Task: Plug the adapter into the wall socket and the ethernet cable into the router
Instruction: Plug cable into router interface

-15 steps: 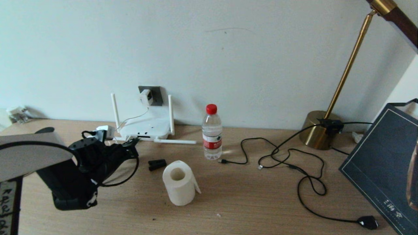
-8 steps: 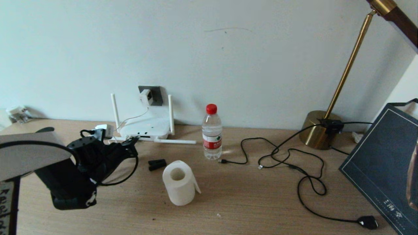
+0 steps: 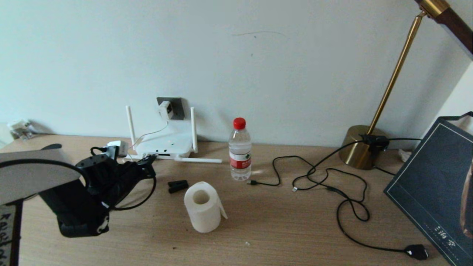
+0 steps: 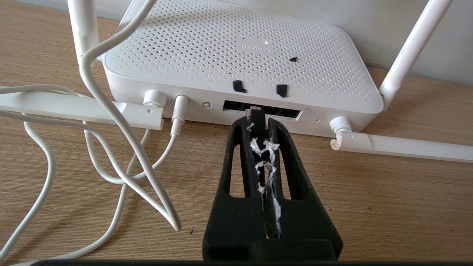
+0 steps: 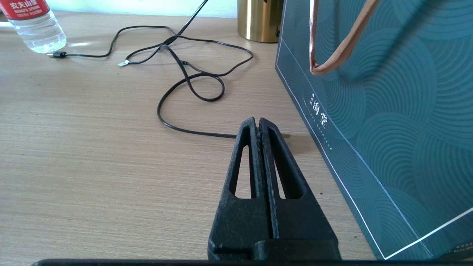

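The white router (image 3: 164, 143) lies against the wall with its ports facing me. My left gripper (image 4: 257, 122) is shut on the ethernet cable's black boot (image 4: 257, 117). The cable's clear plug tip (image 4: 253, 108) touches the dark port slot (image 4: 284, 111) of the router (image 4: 240, 51); how deep it sits I cannot tell. In the head view the left gripper (image 3: 149, 161) is at the router's front edge and the black ethernet cable (image 3: 147, 192) loops below it. The white adapter (image 3: 165, 109) sits in the dark wall socket (image 3: 176, 107). My right gripper (image 5: 257, 122) is shut and empty.
A water bottle (image 3: 240, 151) and a paper roll (image 3: 202, 207) stand right of the router, and a small black clip block (image 3: 177, 186) lies in front of it. Thin black cables (image 3: 332, 184) sprawl toward a brass lamp base (image 3: 360, 147). A teal bag (image 5: 388, 92) stands beside the right gripper. White cords (image 4: 111, 147) lie by the router.
My left arm has shifted very slightly to the left; the plug stays at the router's port slot. Nothing else has moved.
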### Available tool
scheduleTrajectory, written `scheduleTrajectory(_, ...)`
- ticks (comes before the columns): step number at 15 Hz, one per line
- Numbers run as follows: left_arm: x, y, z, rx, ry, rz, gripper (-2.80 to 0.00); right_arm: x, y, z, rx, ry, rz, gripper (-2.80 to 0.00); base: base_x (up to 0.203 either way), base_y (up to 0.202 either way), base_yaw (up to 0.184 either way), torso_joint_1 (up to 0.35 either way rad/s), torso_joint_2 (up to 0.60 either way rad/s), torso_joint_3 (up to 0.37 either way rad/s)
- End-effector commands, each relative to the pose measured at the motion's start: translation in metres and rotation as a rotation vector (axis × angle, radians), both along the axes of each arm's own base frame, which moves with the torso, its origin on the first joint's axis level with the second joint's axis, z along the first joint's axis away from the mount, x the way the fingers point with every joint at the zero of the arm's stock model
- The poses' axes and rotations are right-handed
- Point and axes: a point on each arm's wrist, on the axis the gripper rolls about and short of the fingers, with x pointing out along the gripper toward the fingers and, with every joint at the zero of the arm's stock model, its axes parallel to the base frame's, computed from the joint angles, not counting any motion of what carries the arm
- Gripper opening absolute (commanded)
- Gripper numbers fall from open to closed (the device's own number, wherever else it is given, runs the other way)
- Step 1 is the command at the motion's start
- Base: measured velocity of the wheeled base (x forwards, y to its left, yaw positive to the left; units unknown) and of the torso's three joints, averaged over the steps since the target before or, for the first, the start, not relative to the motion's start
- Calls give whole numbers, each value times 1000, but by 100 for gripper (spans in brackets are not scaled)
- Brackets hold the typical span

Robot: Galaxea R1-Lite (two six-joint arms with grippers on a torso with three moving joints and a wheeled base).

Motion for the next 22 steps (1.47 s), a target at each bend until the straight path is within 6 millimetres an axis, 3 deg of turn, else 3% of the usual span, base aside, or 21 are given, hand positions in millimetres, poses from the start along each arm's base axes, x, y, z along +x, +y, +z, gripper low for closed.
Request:
scheduleTrajectory(1,0,2,-1,-1,-5,5,-280,0,0,0,0,1,0,-280,0,0,0,0,0,0)
scheduleTrajectory(22,2,6,-3,-1,-2,12,-280,0,0,0,0,0,0,-280,0,0,0,0,0,0)
